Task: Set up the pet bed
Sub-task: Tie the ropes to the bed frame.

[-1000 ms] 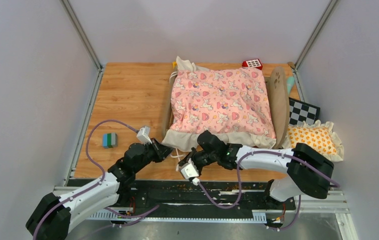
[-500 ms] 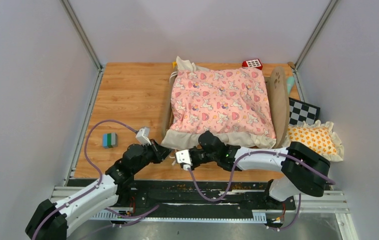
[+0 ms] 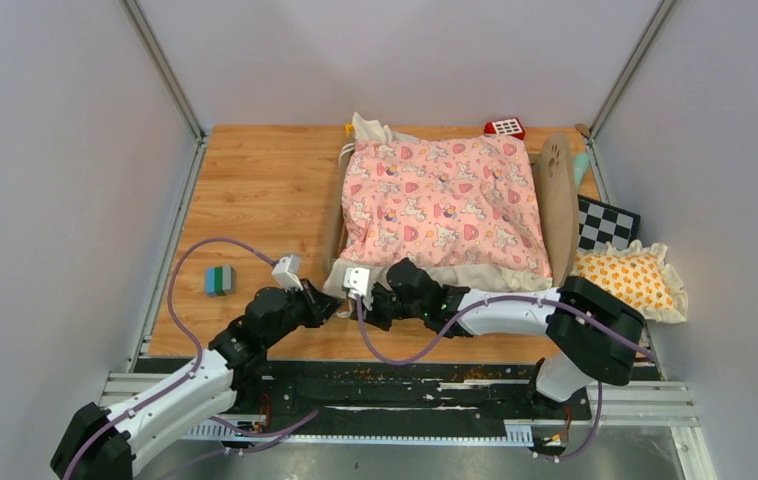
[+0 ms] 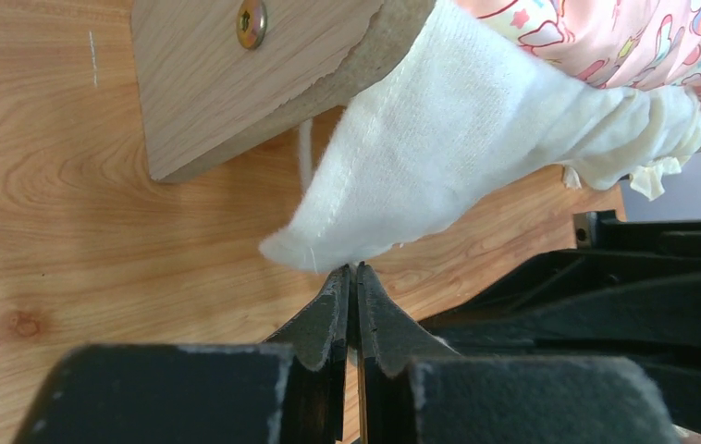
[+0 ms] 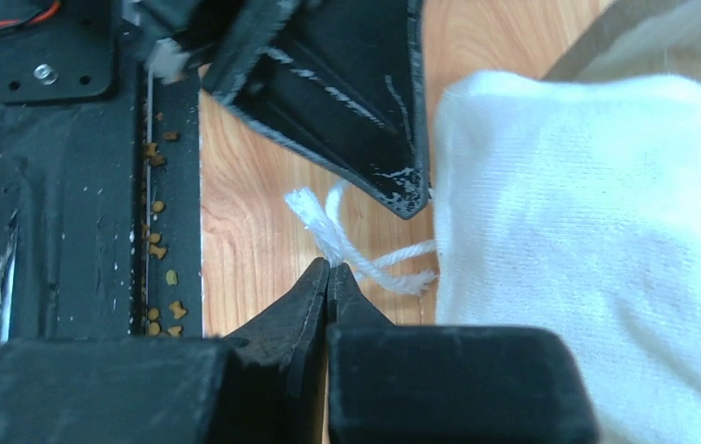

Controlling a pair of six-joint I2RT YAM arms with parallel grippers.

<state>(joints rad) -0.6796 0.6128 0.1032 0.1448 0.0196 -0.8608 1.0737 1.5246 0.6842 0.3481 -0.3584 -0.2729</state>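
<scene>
Far left on the counter (image 3: 255, 190): a small grey-green block (image 3: 219, 280), well apart from everything else. Next, the left claw (image 4: 351, 277), low at the bed's near-left corner, jaws together, tips touching the edge of the cream ruffle (image 4: 458, 139). Can't tell if any cloth is actually nipped. Just beside it, the right claw (image 5: 328, 268), jaws clamped on a thin white string (image 5: 393, 254) that trails out from the ruffle, frayed end loose. The pet bed (image 3: 555, 200) sits centre-right toward the back of the counter, headboard on the right, with the pink quilt (image 3: 440, 195) spread over the top and hanging past the near end of the wooden frame (image 4: 208, 83). Far right: an orange frilled pillow (image 3: 633, 278), off the bed. Handling guess: the quilt is light, soft and floppy, so it will drag and bunch. Better to pinch the ruffle hem at a corner than the string, which looks slippery and may fray. The frame looks stiff and light and could slide if tugged.
</scene>
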